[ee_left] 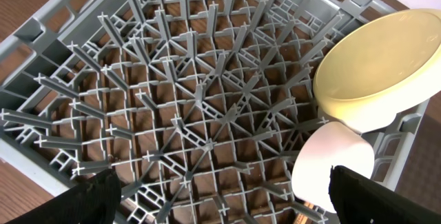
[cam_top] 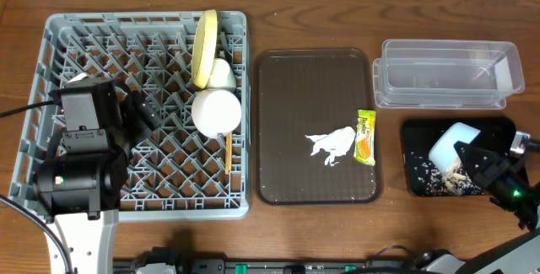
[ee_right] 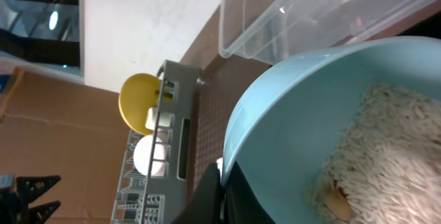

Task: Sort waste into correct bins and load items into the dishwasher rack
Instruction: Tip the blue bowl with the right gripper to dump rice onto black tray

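The grey dishwasher rack (cam_top: 101, 63) holds an upright yellow plate (cam_top: 206, 45), a white cup (cam_top: 223, 75), an overturned white bowl (cam_top: 216, 110) and chopsticks (cam_top: 228, 153). My left gripper (ee_left: 220, 207) hangs open over bare rack pegs (ee_left: 172, 114), with the plate (ee_left: 379, 65) and white bowl (ee_left: 334, 158) to its right. My right gripper (ee_right: 222, 189) is shut on the rim of the light blue bowl (ee_right: 310, 107), which is tipped over the black tray (cam_top: 498, 131) and has rice (ee_right: 389, 155) inside. More rice scraps (cam_top: 432, 179) lie in that tray. The napkin (cam_top: 332, 145) and the wrapper (cam_top: 365, 137) lie on the brown tray.
The brown serving tray (cam_top: 304, 88) sits between the rack and the bins. The clear container (cam_top: 447, 73) stands behind the black tray and shows close above the bowl as the clear container (ee_right: 303, 10) in the right wrist view. My left arm (cam_top: 80, 152) covers the rack's front left.
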